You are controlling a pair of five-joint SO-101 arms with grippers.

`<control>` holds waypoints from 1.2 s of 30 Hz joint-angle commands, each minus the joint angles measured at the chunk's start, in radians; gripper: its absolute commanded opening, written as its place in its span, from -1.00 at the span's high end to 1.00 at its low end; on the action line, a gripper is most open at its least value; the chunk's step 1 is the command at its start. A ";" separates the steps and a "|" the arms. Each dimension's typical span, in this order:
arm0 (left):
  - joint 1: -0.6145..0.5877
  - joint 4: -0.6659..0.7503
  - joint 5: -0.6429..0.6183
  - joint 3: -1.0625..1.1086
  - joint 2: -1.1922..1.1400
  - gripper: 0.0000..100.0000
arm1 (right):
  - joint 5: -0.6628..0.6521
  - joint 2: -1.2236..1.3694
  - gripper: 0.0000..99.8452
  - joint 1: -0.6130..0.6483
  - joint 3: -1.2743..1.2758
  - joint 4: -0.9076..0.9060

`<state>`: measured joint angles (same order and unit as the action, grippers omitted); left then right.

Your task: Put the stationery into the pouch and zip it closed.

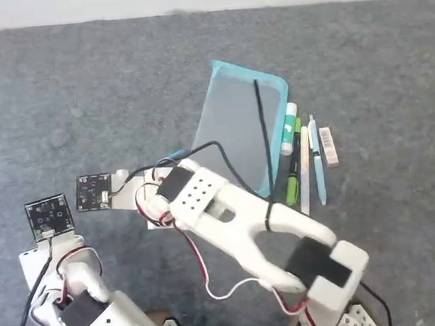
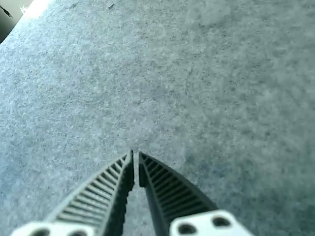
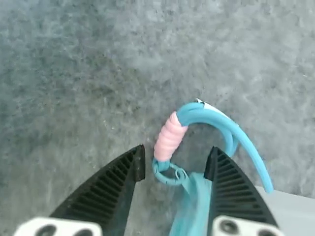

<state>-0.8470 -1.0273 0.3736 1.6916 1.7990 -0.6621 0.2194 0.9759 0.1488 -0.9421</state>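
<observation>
Starting at the left gripper [image 2: 135, 156]: jaws closed to a hairline gap, nothing between them, poised over bare grey mat [image 2: 206, 73]. In the high view the left arm [image 1: 86, 312] sits at the near left corner, well apart from the task items.

Right gripper [image 3: 176, 149]: jaws part open, holding nothing. They straddle the pouch's zip pull, one finger on each side, with no visible contact. The pull consists of a small teal ring [image 3: 170, 175], a pink sleeve [image 3: 170, 137] above it, and a teal cord loop [image 3: 236, 132] arcing off past the far finger. Teal pouch fabric [image 3: 194, 206] runs down between the fingers.

From above, the right arm [image 1: 245, 221] reaches from the near right base diagonally leftward, its wrist covering the pouch's near corner. Its black cable [image 1: 264, 128] crosses over the pouch.

The pouch [image 1: 236, 119] lies flat on the mat mid-table, a translucent teal rectangle, skewed. Cannot tell whether the zip is open or closed.

All the stationery is outside the pouch, lined up just beside its right edge and roughly parallel: white marker [image 1: 288, 138] nearest the pouch, then green marker [image 1: 292, 179], cream pen [image 1: 306, 178], blue pen [image 1: 319, 169] and, outermost, a small eraser [image 1: 328, 146].
</observation>
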 commanded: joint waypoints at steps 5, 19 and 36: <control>0.000 -0.009 0.009 -0.008 0.017 0.97 | -0.003 0.101 0.57 0.004 -0.106 0.041; 0.000 -0.009 0.009 -0.008 0.017 0.97 | -0.005 0.248 0.58 0.001 -0.193 0.041; 0.000 -0.009 0.009 -0.008 0.017 0.97 | -0.011 0.136 0.98 -0.128 -0.192 0.030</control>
<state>-0.8470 -1.0273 0.3736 1.6916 1.7990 -0.6621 0.4757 0.9114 0.0015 -0.9145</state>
